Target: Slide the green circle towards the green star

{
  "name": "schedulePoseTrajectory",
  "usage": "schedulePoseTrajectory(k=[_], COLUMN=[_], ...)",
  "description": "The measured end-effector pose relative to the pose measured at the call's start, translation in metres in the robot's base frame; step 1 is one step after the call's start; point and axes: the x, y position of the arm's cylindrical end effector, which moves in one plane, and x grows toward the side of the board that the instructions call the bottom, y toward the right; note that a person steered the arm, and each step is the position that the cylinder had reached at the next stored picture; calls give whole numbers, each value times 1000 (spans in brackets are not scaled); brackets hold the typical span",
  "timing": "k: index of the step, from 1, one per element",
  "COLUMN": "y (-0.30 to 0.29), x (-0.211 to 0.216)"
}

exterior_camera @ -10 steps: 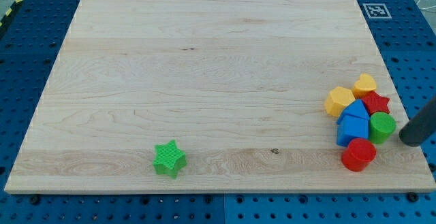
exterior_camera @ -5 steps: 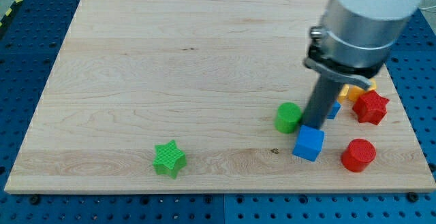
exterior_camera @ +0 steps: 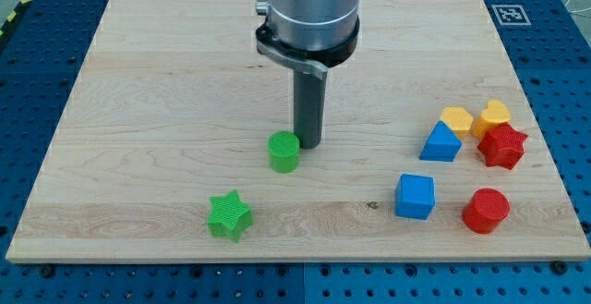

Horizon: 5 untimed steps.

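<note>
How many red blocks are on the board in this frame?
2, both near the view's right edge: a red star beside the yellow blocks, and a red cylinder below it. None seem hidden behind the arm.

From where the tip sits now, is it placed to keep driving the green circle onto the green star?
Probably yes: my tip sits at the green circle's upper right, the green star lies lower left, and nothing stands between them.

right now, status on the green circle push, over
My tip just right of the green circle, close against it. Green star sits down-left of the circle, apart. No block between them.
</note>
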Motion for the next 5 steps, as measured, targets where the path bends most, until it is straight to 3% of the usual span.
schedulePoseTrajectory(k=[5], y=[-51], x=[15])
